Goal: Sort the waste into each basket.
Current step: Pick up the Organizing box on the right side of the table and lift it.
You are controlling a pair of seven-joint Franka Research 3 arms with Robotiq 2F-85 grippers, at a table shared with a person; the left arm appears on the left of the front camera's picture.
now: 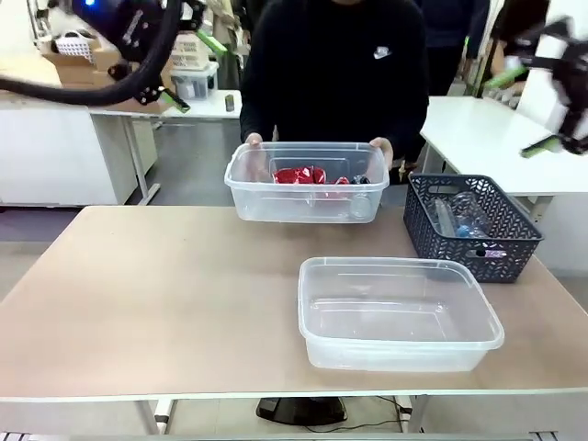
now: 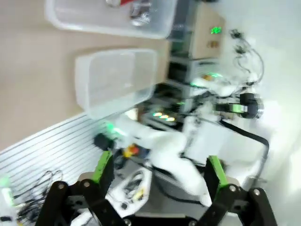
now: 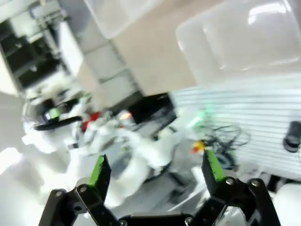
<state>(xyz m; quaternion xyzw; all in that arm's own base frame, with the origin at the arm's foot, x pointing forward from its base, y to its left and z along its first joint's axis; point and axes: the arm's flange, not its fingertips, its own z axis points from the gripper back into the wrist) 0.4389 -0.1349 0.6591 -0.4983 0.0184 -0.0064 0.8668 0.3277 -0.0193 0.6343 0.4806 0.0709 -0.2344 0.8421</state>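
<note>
- Front view is bright and even; I see the table [image 1: 138, 303] sharply, with only faint, soft shadows under the near tub [image 1: 400, 354].
- The right gripper [image 1: 520, 112] is smeared by blur in the top corner.
- Both wrist views are heavily blurred beyond the fingers [image 2: 102, 169], with washed-out white glare on one side.

We see the right gripper [image 1: 522, 112] only as a motion smear, and the left gripper [image 1: 193, 72] is blurred too, its arm [image 1: 119, 23] cut by the top edge. The person's hand [image 1: 382, 147] sits mostly behind the far tub [image 1: 303, 209], whose red cans [image 1: 299, 175] we cannot count. Both wrist views are blurred beyond the fingers.
</note>
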